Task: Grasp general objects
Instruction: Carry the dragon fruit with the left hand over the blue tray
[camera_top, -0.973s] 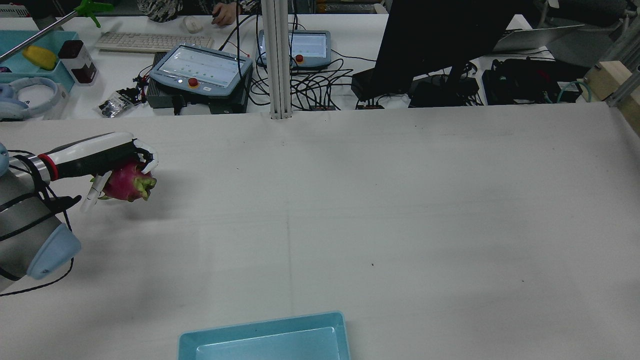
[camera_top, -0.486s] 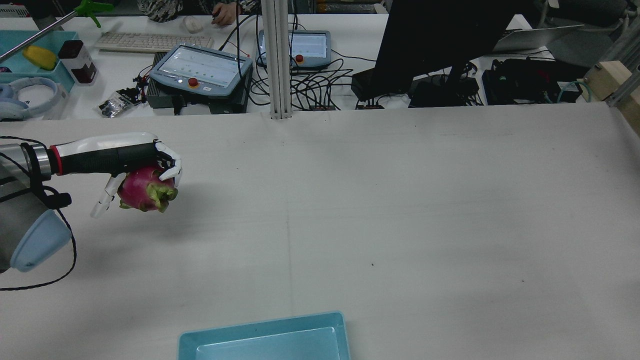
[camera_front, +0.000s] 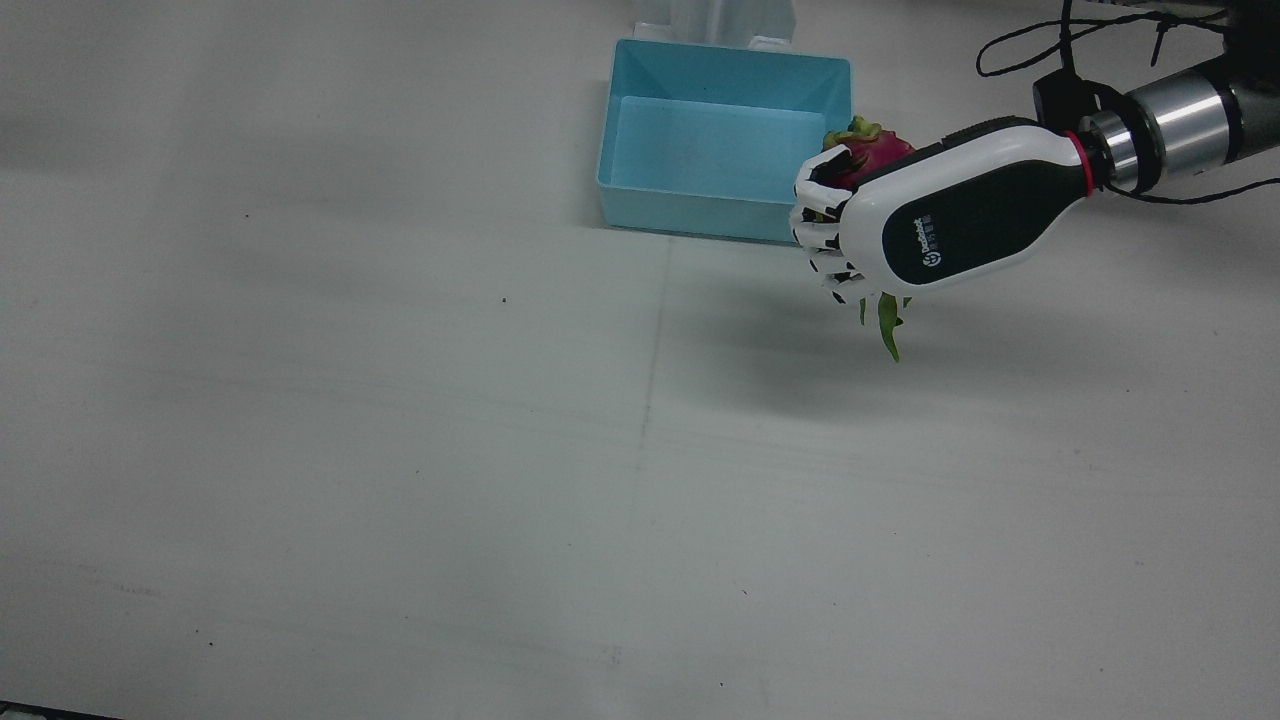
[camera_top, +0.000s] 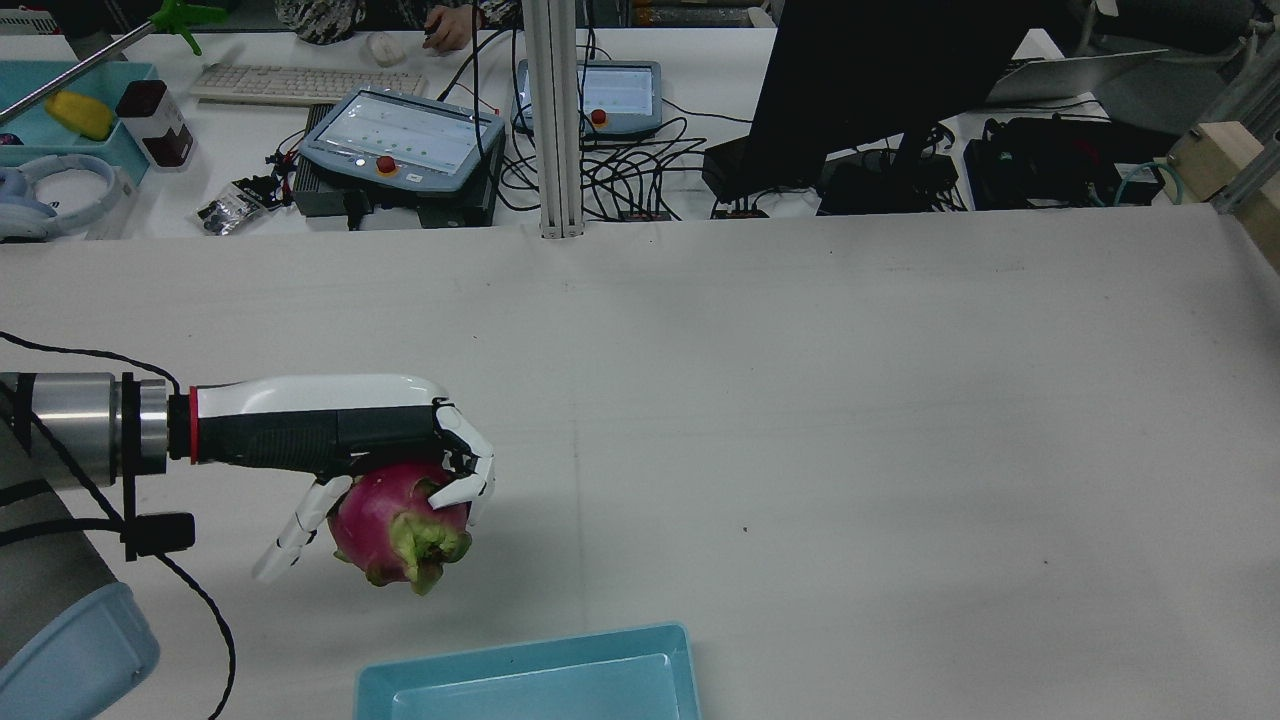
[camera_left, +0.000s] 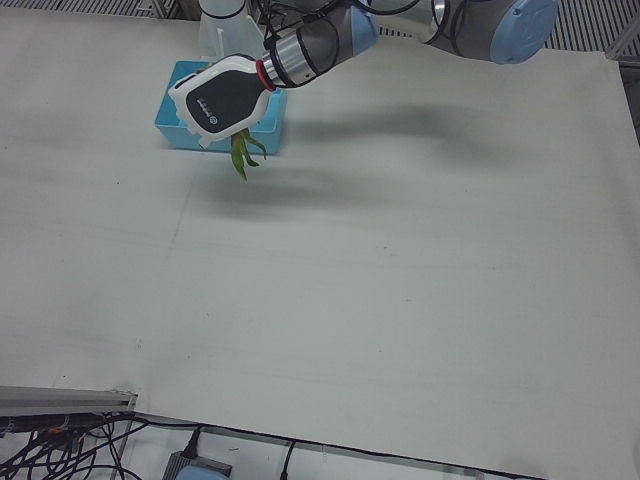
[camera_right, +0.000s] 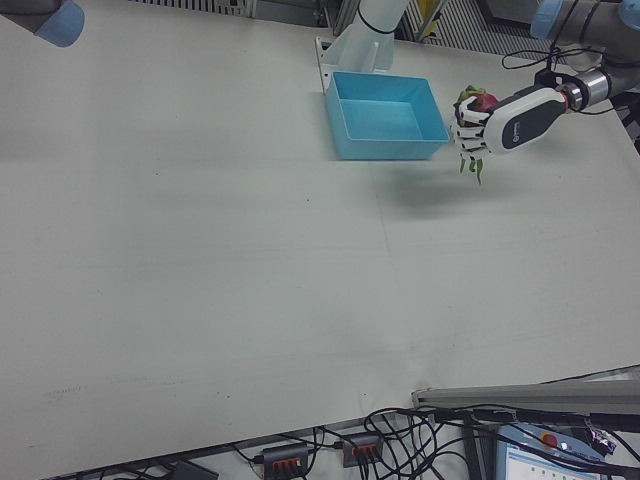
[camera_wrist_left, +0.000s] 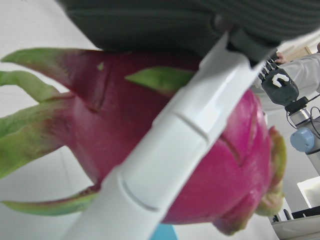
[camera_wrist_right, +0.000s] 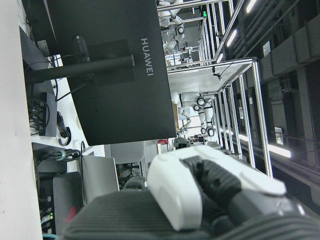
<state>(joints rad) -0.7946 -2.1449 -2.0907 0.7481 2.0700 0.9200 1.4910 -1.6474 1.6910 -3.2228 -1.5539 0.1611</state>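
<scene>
Left hand (camera_top: 400, 440) clenched over dragon fruit (camera_top: 400, 530) from above, held clear above table (camera_top: 800, 400), just beside blue tray (camera_top: 530, 675). Fruit likely heavy, waxy-slick, bruisable; grip round body, not soft green scales. Right hand: open, empty, still.

Front view looks nearly straight down; the rear view sits high behind the arms, facing the operators' desks. Both share the blue bin (camera_front: 724, 140) and the left hand (camera_top: 340, 430) with its dragon fruit (camera_top: 400, 525). Both corner views face the robot from farther off. Left hand view is pressed right against the fruit.
</scene>
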